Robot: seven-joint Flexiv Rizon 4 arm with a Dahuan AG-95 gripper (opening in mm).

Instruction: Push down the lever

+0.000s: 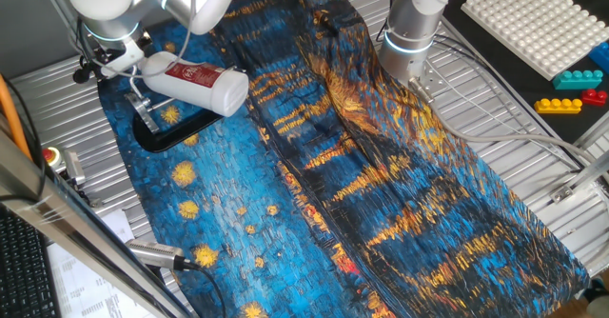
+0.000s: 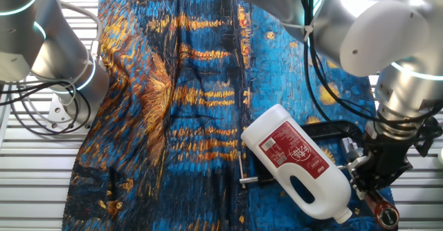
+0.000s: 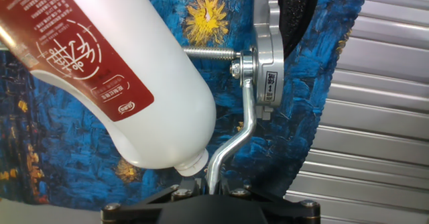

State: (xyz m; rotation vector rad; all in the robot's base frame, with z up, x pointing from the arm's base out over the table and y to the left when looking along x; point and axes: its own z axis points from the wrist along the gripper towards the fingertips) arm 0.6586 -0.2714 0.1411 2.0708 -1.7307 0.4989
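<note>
1. Lying on its side at the upper left of one fixed view, a white bottle (image 1: 195, 83) with a red label (image 1: 184, 72) rests across the black clamp base (image 1: 176, 130).
2. In the other fixed view the bottle (image 2: 304, 165) sits at the lower right, its cap end just beside the gripper (image 2: 374, 182).
3. The lever (image 3: 231, 147), a curved silver bar, shows at lower centre of the hand view, running from its pivot bracket (image 3: 268, 83) down to the bottom edge of the frame, where the gripper body hides its end. A red-brown tip (image 2: 382, 209) shows at the bottom right of the other fixed view, just below the gripper.
4. Jaw state: cannot tell. The fingertips are hidden behind the gripper body in the hand view and are too dark to separate in the other fixed view.
5. Obstruction: the bottle (image 3: 120, 70) fills the upper left of the hand view; its neck lies just beside the lever, and whether they touch is not clear.
6. A threaded silver screw (image 3: 208, 51) runs from behind the bottle to the bracket.
7. Writing: the label carries white Chinese characters, too blurred to read. A small plate on the bracket bears markings ending in "1".
8. Surroundings: a blue and yellow painted cloth (image 1: 381, 175) covers the table; a white studded board (image 1: 542, 18) and coloured toy bricks (image 1: 576, 89) lie at the upper right of one fixed view.
</note>
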